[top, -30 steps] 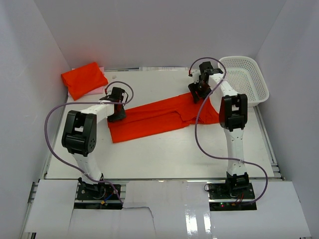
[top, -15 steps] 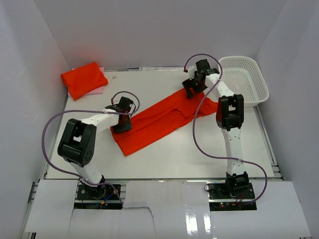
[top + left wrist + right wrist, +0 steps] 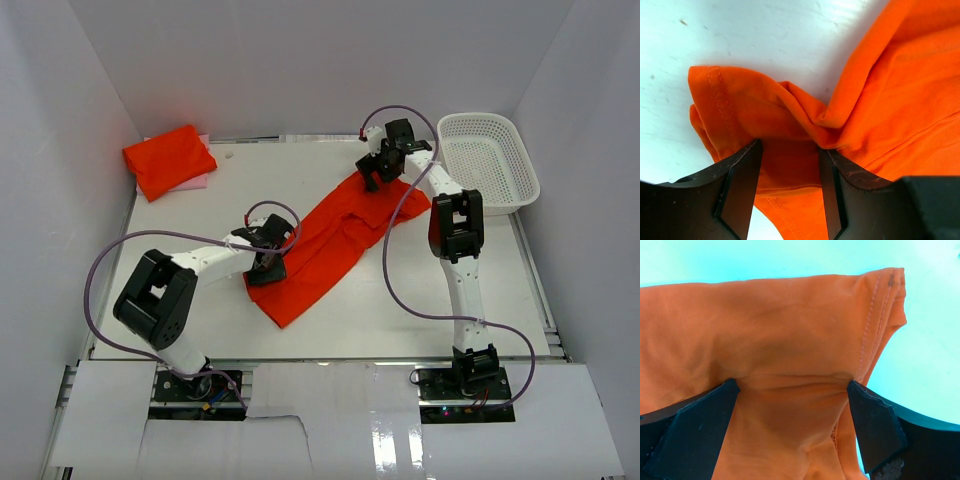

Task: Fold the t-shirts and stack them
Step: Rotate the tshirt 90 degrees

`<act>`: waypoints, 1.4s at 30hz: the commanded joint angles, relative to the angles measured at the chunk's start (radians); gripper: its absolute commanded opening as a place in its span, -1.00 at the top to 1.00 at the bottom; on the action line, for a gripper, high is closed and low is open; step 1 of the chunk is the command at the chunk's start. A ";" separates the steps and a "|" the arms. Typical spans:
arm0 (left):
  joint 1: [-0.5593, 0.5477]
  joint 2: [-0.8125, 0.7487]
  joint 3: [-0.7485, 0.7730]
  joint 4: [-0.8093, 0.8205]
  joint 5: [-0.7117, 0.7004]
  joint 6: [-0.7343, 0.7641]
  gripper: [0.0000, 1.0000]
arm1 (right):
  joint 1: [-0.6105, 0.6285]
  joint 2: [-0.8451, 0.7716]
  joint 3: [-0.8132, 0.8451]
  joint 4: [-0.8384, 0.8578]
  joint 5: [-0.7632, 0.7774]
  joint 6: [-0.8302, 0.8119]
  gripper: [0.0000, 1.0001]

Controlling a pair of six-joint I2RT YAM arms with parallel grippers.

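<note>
One t-shirt is folded, and one is a long crumpled strip.

From above, a folded t-shirt lies at the far left corner of the table, so that one looks done. The second t-shirt lies slanted across the middle, long and bunched, and is not folded yet. The left tool is at its near end. The right tool is at its far end, near the white mesh basket. In the left wrist view, the left tool is about half open on a bunched fold of the orange cloth near a stitched hem. In the right wrist view, the right tool stands wide apart over a stitched edge, with cloth lying between its fingers, so it looks let go. I think this shirt has to be laid flat, folded, and put on the first one.
</note>
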 commanded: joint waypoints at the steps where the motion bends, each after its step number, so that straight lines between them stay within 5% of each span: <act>1: -0.076 0.102 -0.123 -0.159 0.171 -0.059 -0.18 | -0.009 0.009 0.015 0.020 0.039 -0.059 -0.92; 24: -0.481 0.191 -0.127 -0.139 0.337 -0.351 -0.18 | 0.033 0.014 0.019 0.180 0.183 -0.160 -0.80; 42: -0.605 0.214 -0.014 -0.093 0.414 -0.470 -0.21 | 0.128 0.081 0.061 0.207 0.102 -0.037 -0.80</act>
